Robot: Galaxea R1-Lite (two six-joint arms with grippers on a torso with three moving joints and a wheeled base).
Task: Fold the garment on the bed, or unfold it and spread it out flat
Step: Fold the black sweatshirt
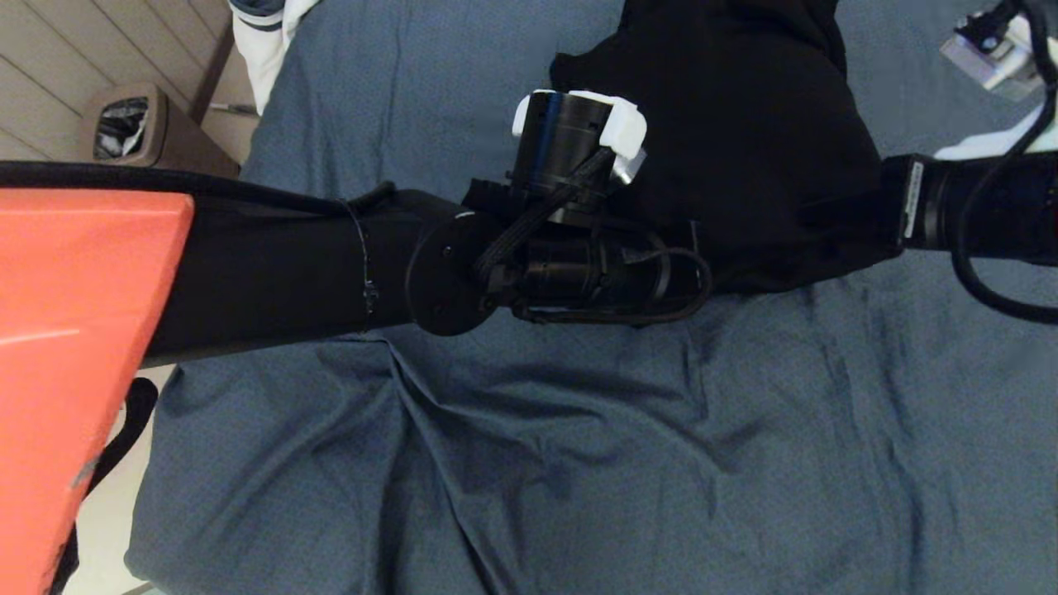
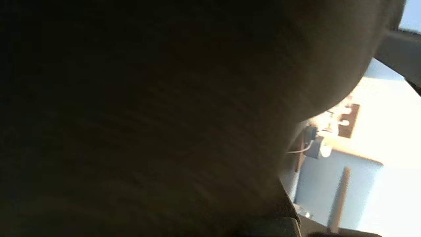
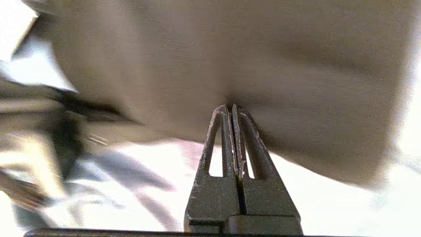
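The black garment [image 1: 744,165] is bunched and raised over the far middle of the blue-grey bed [image 1: 579,463]. My left arm reaches in from the left. Its wrist [image 1: 570,157] is against the garment's near-left edge, and its fingers are buried in the cloth. Dark garment cloth [image 2: 164,115] fills almost the whole left wrist view. My right arm [image 1: 959,202] comes in from the right and goes under the garment's right side. My right gripper [image 3: 231,107] is shut, with garment cloth [image 3: 230,49] pinched at its tips and hanging over it.
A brown waste bin [image 1: 124,128] stands on the floor past the bed's left edge. A white and navy garment [image 1: 264,33] lies at the far left corner. An orange part of my body [image 1: 74,347] fills the near left. The near sheet is wrinkled.
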